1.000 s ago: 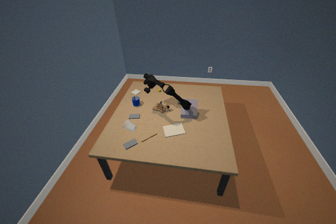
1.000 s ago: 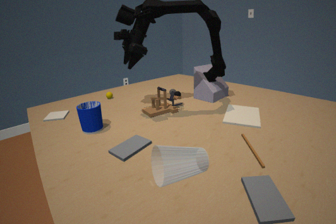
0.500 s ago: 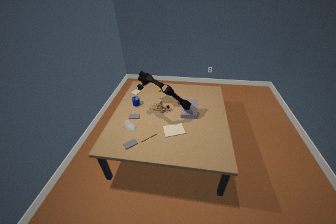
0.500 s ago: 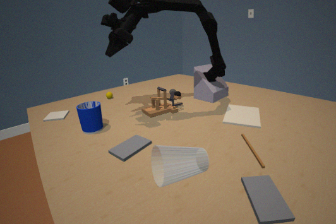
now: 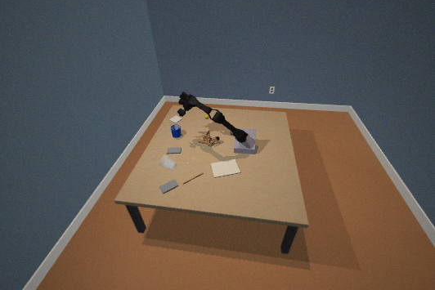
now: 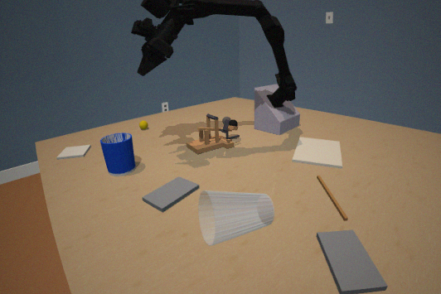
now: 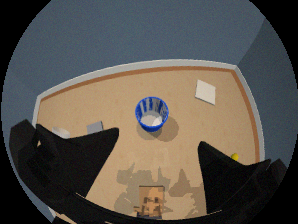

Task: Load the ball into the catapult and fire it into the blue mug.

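Observation:
The yellow ball (image 5: 206,117) (image 6: 143,125) (image 7: 234,157) rests on the table toward the back, apart from the catapult; in the wrist view it is beside the right finger. The small wooden catapult (image 5: 212,140) (image 6: 200,147) (image 7: 151,192) stands mid-table in front of the arm's base, its near part cut off in the wrist view. The blue mug (image 5: 176,131) (image 6: 118,155) (image 7: 151,129) stands upright; its visible inside shows no ball. My gripper (image 5: 181,113) (image 6: 142,73) (image 7: 160,140) is open and empty, high above the table on the mug's side of the catapult, touching nothing.
A clear cup (image 5: 168,162) (image 6: 236,213) lies on its side. Grey slabs (image 5: 174,150) (image 6: 171,194), a wooden stick (image 5: 193,178) (image 6: 331,197), a cream board (image 5: 226,168) (image 6: 318,152) and a white card (image 5: 176,119) (image 6: 75,151) (image 7: 205,92) lie flat. The arm stands on a lilac block (image 6: 267,118).

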